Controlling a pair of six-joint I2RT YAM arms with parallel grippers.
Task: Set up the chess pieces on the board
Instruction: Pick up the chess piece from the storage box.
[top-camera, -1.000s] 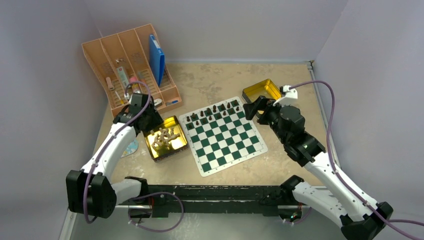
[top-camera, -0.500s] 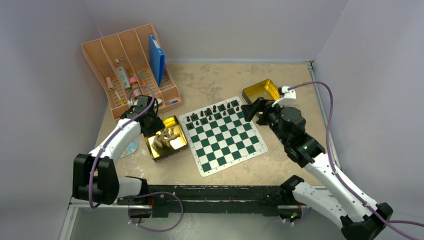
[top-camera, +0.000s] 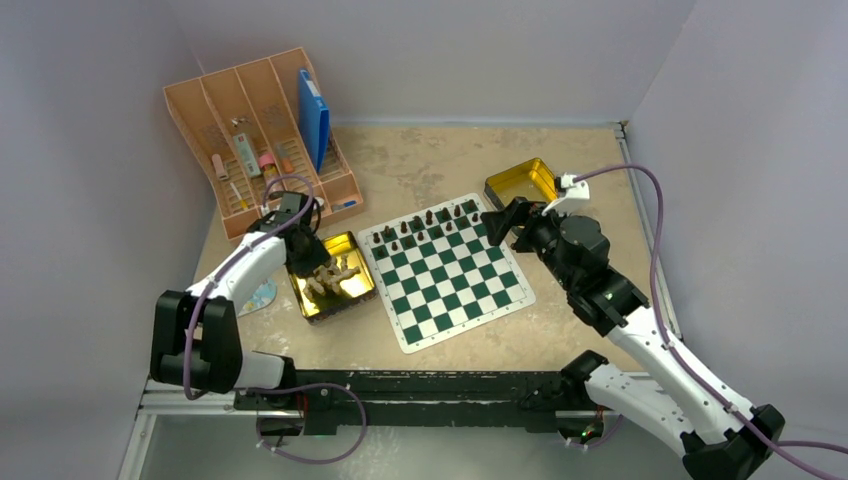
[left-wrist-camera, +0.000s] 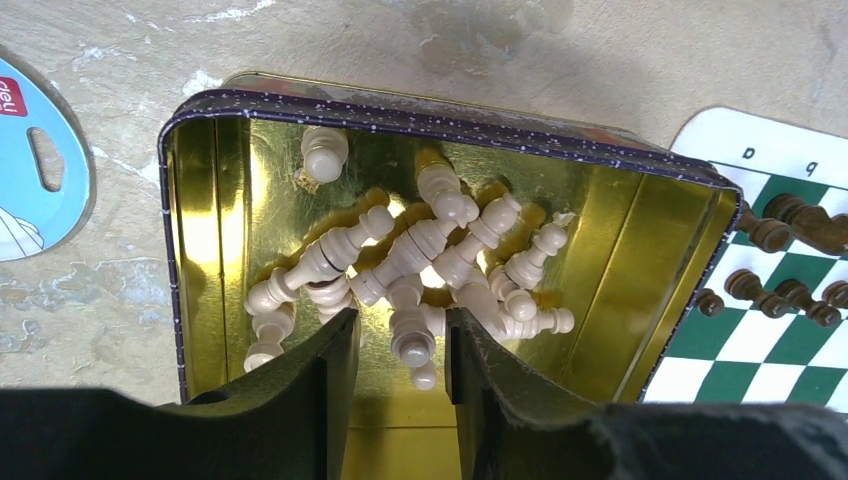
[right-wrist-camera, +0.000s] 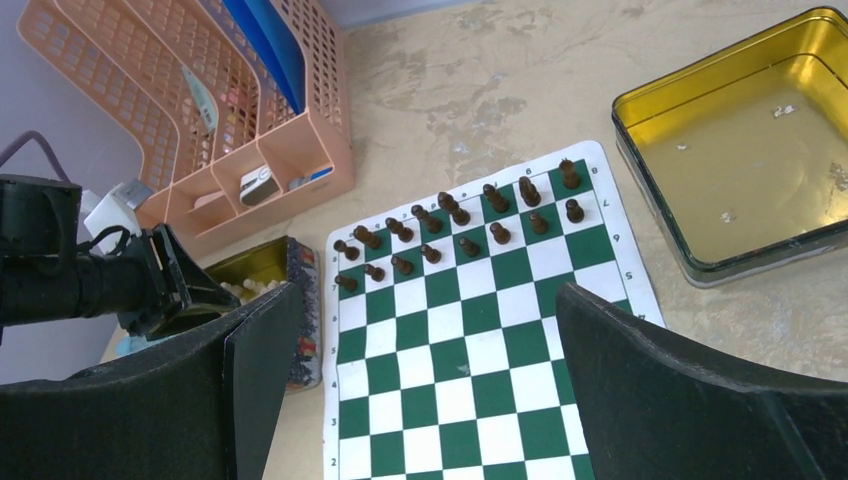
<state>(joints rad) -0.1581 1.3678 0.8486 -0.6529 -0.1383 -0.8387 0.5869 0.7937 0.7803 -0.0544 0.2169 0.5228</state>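
Reaches lower toward the tin (left-wrist-camera: 195, 250) than a second ago, left gripper (left-wrist-camera: 402, 322) spread over chess pieces (left-wrist-camera: 420, 250) heaped inside.
Likely light, hard, slick, tangled; best pinched at the narrow neck. Waits with right gripper (right-wrist-camera: 425, 300) spread wide, empty, above the board (right-wrist-camera: 470, 400).

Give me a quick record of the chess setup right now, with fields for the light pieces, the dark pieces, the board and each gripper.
light pieces: heaped on their sides in the gold tin left of the board, none on the board
dark pieces: standing in two rows at the board's far edge
board: nearer rows bare
left gripper: open, over the heap in the tin
right gripper: open, holding nothing, near the board's far right corner
second gold tin: beyond that corner, no pieces in it
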